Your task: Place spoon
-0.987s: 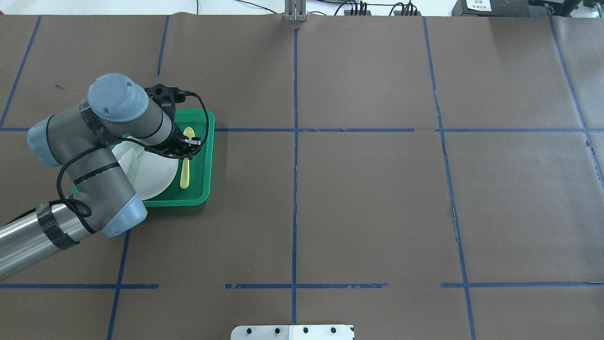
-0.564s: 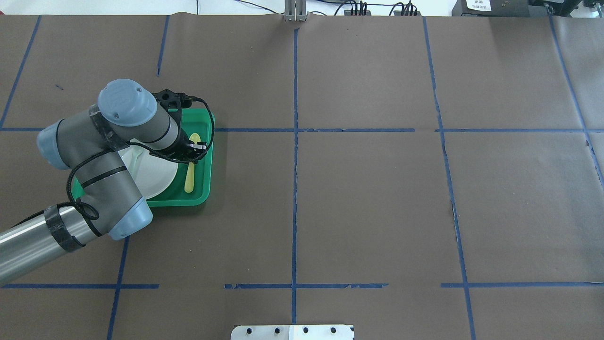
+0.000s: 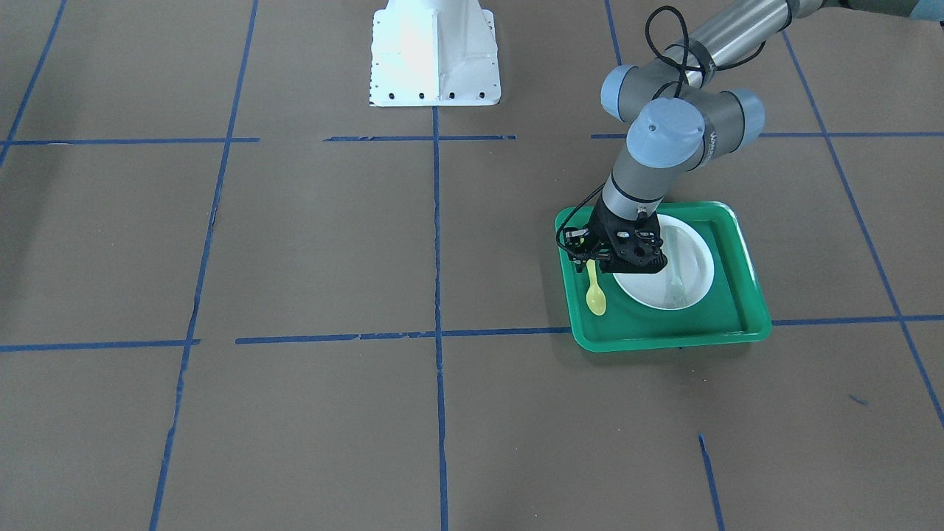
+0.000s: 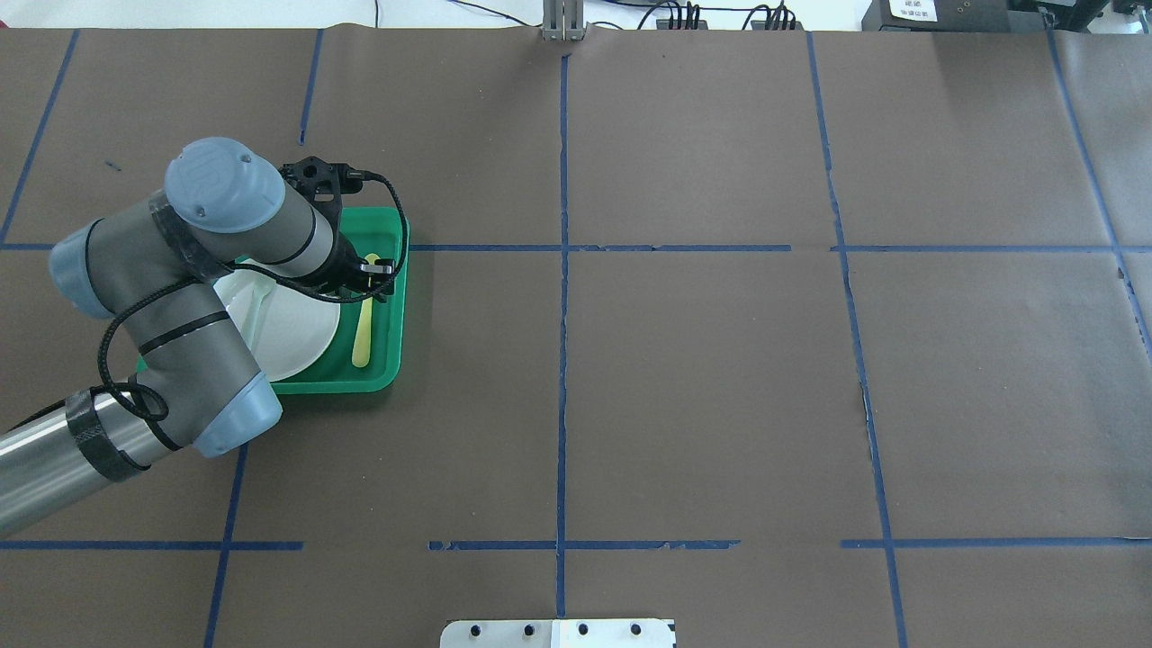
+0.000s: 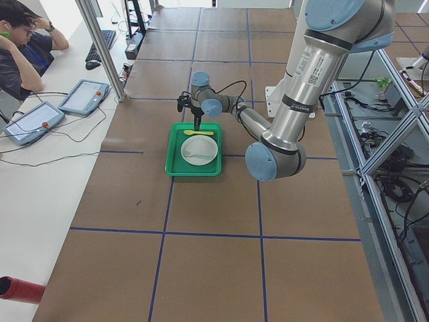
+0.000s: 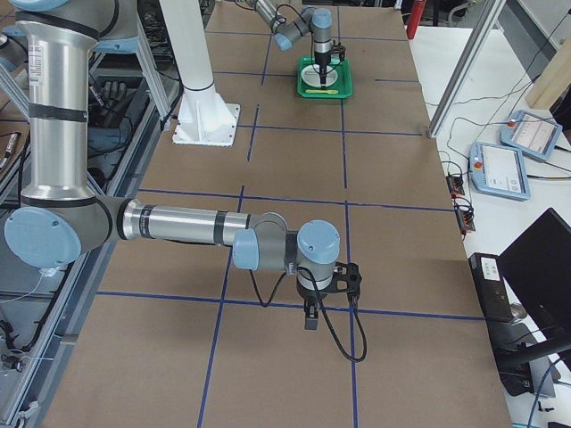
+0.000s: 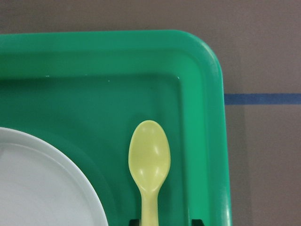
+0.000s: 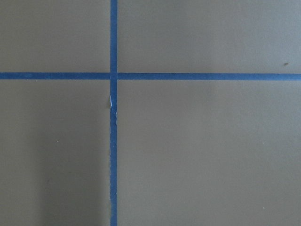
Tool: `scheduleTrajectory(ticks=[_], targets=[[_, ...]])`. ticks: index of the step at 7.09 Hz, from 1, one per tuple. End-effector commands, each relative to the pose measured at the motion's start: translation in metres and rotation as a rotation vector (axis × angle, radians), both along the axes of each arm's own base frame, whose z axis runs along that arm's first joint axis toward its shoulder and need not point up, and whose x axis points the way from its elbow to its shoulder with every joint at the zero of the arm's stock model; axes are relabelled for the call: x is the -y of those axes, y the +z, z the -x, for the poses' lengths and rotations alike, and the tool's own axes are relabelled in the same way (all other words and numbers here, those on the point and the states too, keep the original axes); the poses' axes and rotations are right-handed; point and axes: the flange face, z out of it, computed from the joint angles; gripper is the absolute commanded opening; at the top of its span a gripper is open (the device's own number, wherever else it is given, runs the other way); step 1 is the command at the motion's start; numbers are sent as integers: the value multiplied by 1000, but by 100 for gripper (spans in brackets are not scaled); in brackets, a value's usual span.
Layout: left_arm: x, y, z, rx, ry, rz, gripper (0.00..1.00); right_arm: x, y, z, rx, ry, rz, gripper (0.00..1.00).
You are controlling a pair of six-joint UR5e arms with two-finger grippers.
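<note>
The yellow spoon (image 4: pixel 362 333) lies on the floor of the green tray (image 4: pixel 401 270), just right of the white plate (image 4: pixel 297 337), with its bowl toward the far edge. It also shows in the front view (image 3: pixel 596 299) and the left wrist view (image 7: pixel 149 155). My left gripper (image 4: pixel 369 273) hangs over the spoon's handle, near its bowl. Its fingertips stand apart on either side of the handle, so it is open. My right gripper (image 6: pixel 308 316) hovers over bare table far from the tray; I cannot tell its state.
A pale grey-green fork (image 3: pixel 675 273) lies on the plate (image 3: pixel 697 258). The tray's raised rim (image 3: pixel 664 341) surrounds the plate and spoon. Brown paper with blue tape lines (image 4: pixel 563 360) covers the table. The white robot base (image 3: pixel 434 51) stands at the robot's side.
The spoon shifted slightly right and toward the robot with my left gripper, then stayed put. My left arm's elbow swung right and has come back left.
</note>
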Motion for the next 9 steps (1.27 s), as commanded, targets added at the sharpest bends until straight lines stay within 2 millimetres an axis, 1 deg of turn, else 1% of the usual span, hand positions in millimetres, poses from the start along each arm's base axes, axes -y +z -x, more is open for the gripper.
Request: scheduleTrajectory(ticks=[1, 2, 3, 4, 5, 6, 7, 8, 9], targets=[[4, -25, 57, -3, -54, -13, 100, -1, 1, 0, 0, 0, 2, 100], [-6, -16, 96, -11, -80, -17, 100, 0, 0, 0, 0, 0, -1, 100], [8, -2, 138, 13, -54, -73, 100, 0, 0, 0, 0, 0, 1, 100], [14, 33, 185, 33, 13, -96, 100, 0, 0, 0, 0, 0, 1, 100], [22, 67, 245, 80, 53, -153, 100, 0, 0, 0, 0, 0, -1, 100], [23, 105, 304, 140, 91, -195, 100, -1, 1, 0, 0, 0, 2, 100], [14, 143, 361, 182, 154, -208, 100, 0, 0, 0, 0, 0, 1, 100], [0, 182, 411, 206, 209, -194, 100, 0, 0, 0, 0, 0, 1, 100], [-17, 219, 459, 217, 193, -106, 100, 0, 0, 0, 0, 0, 1, 100]])
